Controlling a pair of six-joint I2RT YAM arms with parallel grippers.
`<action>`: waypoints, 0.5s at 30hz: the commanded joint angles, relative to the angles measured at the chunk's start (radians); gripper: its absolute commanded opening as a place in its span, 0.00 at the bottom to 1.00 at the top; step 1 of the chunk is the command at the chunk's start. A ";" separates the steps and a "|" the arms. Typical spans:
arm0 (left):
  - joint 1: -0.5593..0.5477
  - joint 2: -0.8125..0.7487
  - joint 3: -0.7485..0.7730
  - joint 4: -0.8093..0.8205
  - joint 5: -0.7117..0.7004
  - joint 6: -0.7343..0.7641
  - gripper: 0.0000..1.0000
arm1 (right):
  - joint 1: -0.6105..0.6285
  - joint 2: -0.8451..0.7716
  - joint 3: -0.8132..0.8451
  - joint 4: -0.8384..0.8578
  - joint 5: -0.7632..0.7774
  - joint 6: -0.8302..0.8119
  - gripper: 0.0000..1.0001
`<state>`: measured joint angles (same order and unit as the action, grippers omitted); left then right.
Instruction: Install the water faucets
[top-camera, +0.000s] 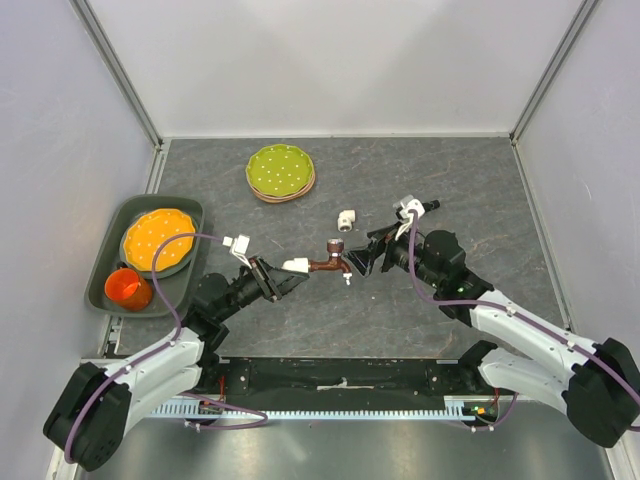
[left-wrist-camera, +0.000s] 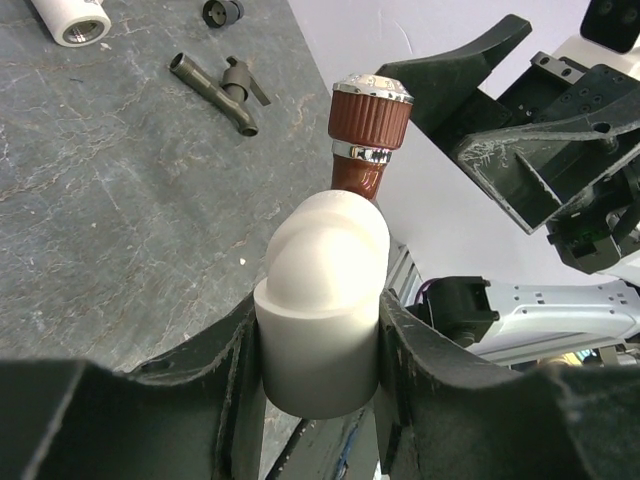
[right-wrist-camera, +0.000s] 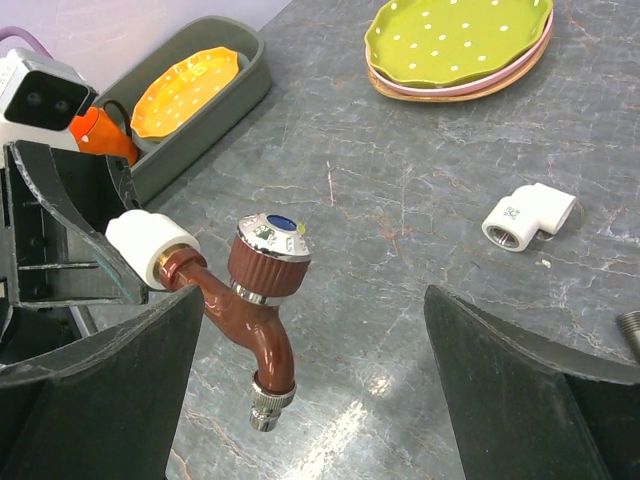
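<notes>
Spread wide, the right gripper (top-camera: 365, 258) sits at three o'clock of the reddish-brown faucet (right-wrist-camera: 255, 300), gripping nothing. The left gripper (left-wrist-camera: 320, 340) pinches the white elbow fitting (left-wrist-camera: 322, 290) at the faucet's nine o'clock. Threading seems in hand: next, close on the faucet body and twist. It hangs above mid-table, long axis nine-to-three, inlet toward nine, spout down.

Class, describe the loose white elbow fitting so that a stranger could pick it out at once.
Find the green dotted plate at the back of the grey table. Nearer the arms and to its right, a white elbow fitting lies alone on the surface. Unlike the other white elbow, it is free and carries no reddish-brown faucet.
</notes>
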<state>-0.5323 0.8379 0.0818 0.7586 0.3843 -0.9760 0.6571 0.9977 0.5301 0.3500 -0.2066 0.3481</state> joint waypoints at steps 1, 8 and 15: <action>0.000 -0.025 0.045 0.083 0.034 0.019 0.02 | -0.001 0.018 0.008 0.052 0.013 -0.029 0.98; 0.000 -0.057 0.058 0.116 0.128 0.077 0.02 | 0.001 0.085 0.019 0.086 0.042 0.009 0.98; 0.000 -0.094 0.055 0.143 0.189 0.118 0.02 | 0.001 0.148 0.050 0.024 0.102 0.023 0.98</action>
<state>-0.5301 0.7830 0.0891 0.7719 0.4927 -0.9165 0.6575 1.1175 0.5323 0.3866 -0.1516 0.3630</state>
